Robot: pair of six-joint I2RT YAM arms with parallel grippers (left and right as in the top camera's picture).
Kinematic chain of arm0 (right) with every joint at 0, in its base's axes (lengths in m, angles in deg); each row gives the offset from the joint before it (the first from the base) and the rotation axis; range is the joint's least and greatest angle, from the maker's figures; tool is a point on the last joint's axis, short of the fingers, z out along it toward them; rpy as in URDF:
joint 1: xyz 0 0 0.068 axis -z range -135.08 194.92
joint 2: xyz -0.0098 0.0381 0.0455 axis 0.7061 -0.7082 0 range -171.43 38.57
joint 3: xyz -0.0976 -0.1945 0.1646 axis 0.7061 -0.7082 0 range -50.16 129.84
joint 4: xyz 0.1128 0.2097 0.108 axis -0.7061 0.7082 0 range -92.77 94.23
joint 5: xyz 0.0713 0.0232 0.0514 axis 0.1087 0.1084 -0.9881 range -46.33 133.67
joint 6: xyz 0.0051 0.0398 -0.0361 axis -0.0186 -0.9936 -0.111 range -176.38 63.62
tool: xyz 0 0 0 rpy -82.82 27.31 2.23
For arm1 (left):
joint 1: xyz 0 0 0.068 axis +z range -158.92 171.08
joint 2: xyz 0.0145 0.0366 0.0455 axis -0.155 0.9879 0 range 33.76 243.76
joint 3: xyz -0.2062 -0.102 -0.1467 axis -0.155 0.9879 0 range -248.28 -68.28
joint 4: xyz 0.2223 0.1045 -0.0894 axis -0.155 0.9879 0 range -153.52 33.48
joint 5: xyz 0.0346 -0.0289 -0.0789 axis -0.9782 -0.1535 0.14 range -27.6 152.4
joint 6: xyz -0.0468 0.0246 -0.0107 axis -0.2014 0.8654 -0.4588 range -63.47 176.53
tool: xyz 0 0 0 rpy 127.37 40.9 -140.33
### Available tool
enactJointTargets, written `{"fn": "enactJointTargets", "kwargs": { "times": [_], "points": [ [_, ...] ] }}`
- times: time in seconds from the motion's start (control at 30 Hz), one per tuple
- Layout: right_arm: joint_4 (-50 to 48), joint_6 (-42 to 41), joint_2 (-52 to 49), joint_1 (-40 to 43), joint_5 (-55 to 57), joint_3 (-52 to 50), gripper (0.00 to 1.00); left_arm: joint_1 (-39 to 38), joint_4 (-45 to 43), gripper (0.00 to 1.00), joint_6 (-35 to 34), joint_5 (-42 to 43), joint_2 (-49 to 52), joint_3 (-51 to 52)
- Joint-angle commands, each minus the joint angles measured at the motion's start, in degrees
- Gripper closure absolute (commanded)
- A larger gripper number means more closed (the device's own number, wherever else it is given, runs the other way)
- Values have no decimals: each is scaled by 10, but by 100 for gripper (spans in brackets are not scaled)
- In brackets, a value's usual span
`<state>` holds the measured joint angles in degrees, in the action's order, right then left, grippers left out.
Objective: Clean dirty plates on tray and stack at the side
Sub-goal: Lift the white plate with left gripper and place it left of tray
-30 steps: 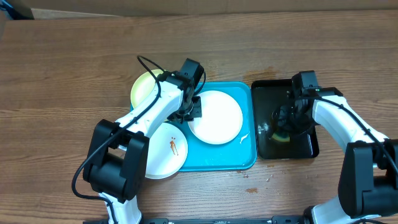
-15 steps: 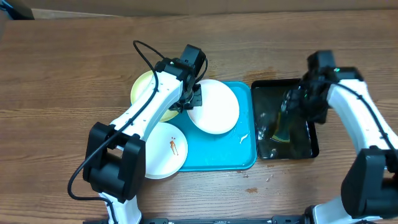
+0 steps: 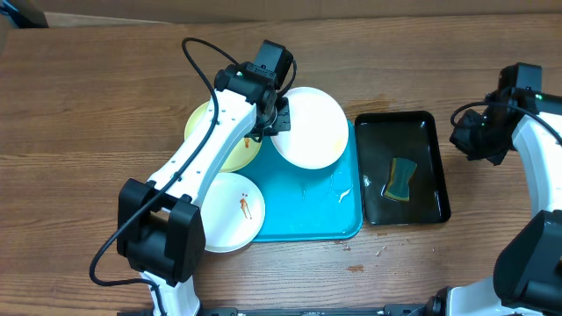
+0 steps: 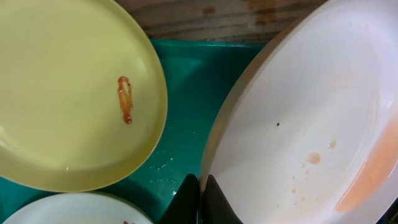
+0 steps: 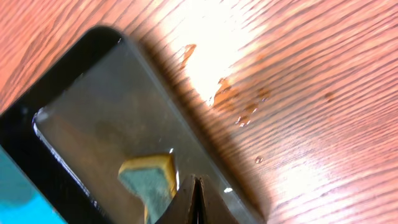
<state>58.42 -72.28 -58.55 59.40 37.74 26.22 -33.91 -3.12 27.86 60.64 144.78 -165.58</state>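
We are gripping the white plate (image 3: pixel 312 130) by its rim in the left gripper (image 4: pixel 200 198), over the far edge of the tray (image 3: pixel 307 219). Stiff, wet, probably slippery: we are favouring the rim. The right gripper (image 5: pixel 194 198) is hanging clenched, empty, right of the tray.

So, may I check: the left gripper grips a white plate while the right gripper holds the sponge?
No: the right gripper is empty; the sponge lies in the black tray, as the overhead view shows. The left gripper does grip a white plate.

no readable text, labels, brands or numbers on anything in view
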Motion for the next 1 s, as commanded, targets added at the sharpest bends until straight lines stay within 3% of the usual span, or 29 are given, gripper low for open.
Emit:
{"fn": "enactJointTargets", "kwargs": {
  "times": [0.0, 0.17, 0.47, 0.97],
  "points": [
    [-18, -23, 2, 16, 7, -28, 96, -18, -17, 96, 3, 18, -10, -18],
    [-60, -37, -7, 25, -6, -79, 96, -53, -63, 96, 4, 5, -10, -18],
    [-51, -37, -6, 27, -6, -99, 96, -113, -125, 96, 5, -71, -10, -18],
    [-90, -37, -6, 116, -66, -15, 87, -170, -275, 96, 132, -214, -9, -18]
  ]
}}
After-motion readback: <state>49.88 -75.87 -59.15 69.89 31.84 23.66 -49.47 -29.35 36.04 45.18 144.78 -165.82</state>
